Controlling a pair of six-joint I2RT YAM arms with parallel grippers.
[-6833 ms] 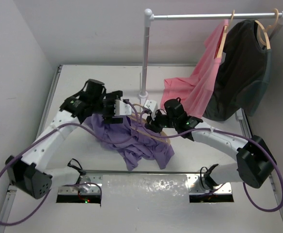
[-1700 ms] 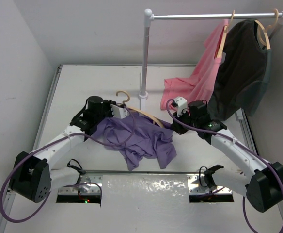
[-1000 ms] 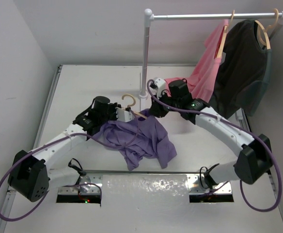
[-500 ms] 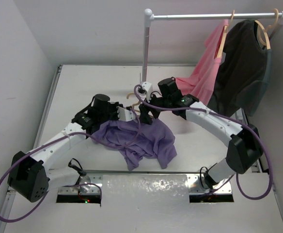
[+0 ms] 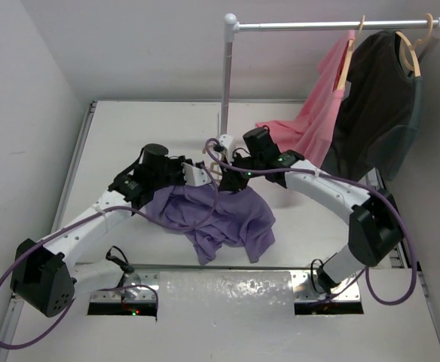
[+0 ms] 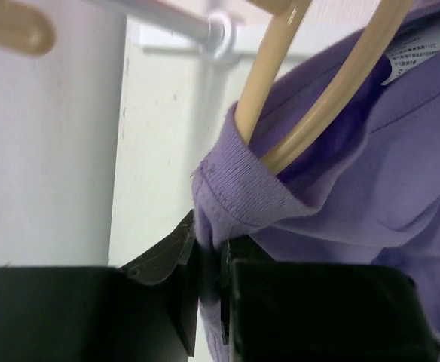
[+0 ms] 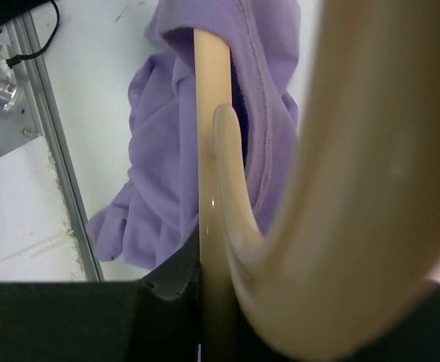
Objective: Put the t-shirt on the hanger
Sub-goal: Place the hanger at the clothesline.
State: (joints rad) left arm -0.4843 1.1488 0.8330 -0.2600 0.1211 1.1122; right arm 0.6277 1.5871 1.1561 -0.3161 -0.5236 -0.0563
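A white tag (image 6: 420, 47) inside the t-shirt (image 5: 220, 215) collar carries print too small for you to read. Your left gripper (image 6: 209, 283) pinches that collar; your right gripper (image 7: 209, 324) clamps the hanger (image 7: 209, 188), whose arms run into the neck, the shirt heaped on the table (image 5: 129, 128)

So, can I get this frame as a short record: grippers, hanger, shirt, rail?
left gripper: shut on the t-shirt, at its collar rib
right gripper: shut on the hanger
hanger: wood runs into the collar opening, hook outside
t-shirt body: bunched on the table
rail: pink garment and dark shirt hanging
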